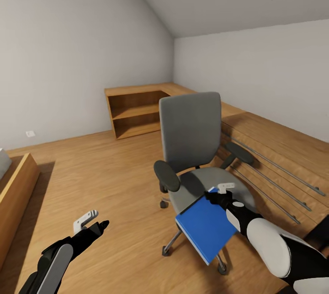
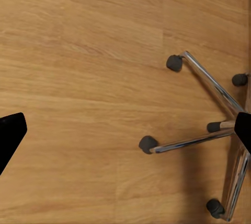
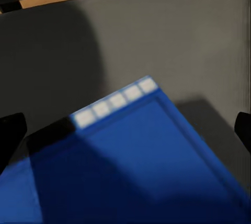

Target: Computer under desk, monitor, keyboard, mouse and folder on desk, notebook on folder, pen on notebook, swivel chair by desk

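The grey swivel chair (image 1: 192,134) stands mid-room on the wooden floor. A blue folder (image 1: 205,230) with white tabs (image 3: 115,101) lies across its seat, jutting well past the seat's front edge. My right gripper (image 1: 224,193) hovers just over the folder's far corner, jaws wide open, its fingertips (image 3: 10,132) either side of the folder (image 3: 130,166). My left gripper (image 1: 93,221) hangs open over bare floor to the chair's left, looking down at the chrome chair base (image 2: 209,130) and its castors. Computer, monitor, keyboard, mouse, notebook and pen are out of view.
A wooden corner unit with open shelves (image 1: 137,111) runs along the far wall and down the right side. Long metal handles are fixed to the wooden drawer fronts to the chair's right. A wooden bed frame (image 1: 18,184) sits at the left edge.
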### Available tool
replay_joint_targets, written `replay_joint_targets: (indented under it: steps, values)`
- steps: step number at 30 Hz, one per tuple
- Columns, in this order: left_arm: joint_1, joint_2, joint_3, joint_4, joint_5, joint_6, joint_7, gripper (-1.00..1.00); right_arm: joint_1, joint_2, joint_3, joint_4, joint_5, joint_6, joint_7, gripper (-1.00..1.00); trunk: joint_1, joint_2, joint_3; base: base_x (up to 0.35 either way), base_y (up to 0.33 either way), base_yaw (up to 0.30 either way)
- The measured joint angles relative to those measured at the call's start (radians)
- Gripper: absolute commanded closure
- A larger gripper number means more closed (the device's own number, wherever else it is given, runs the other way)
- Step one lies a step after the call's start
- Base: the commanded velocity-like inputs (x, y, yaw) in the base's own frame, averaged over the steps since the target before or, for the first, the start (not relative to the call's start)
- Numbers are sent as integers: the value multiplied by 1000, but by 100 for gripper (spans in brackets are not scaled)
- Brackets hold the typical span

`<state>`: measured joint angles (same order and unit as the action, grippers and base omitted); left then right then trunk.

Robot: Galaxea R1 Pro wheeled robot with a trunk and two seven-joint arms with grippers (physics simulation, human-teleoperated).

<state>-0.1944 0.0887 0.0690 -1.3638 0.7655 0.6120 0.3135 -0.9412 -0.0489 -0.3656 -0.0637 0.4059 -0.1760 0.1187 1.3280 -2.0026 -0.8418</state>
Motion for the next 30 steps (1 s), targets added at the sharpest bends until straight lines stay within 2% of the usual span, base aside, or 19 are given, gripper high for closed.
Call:
replay_joint_targets:
  steps: [15,30]
  values:
    - [0,0,0,0,0,0,0,-100,0,0,0,-1,0,0,0,-100,0,0,23,0,0,-65]
    - [0,0,0,1,1,-1,1,-100,-1,3,0,-9,-2,2,19,-100,0,0,46,0,0,-6]
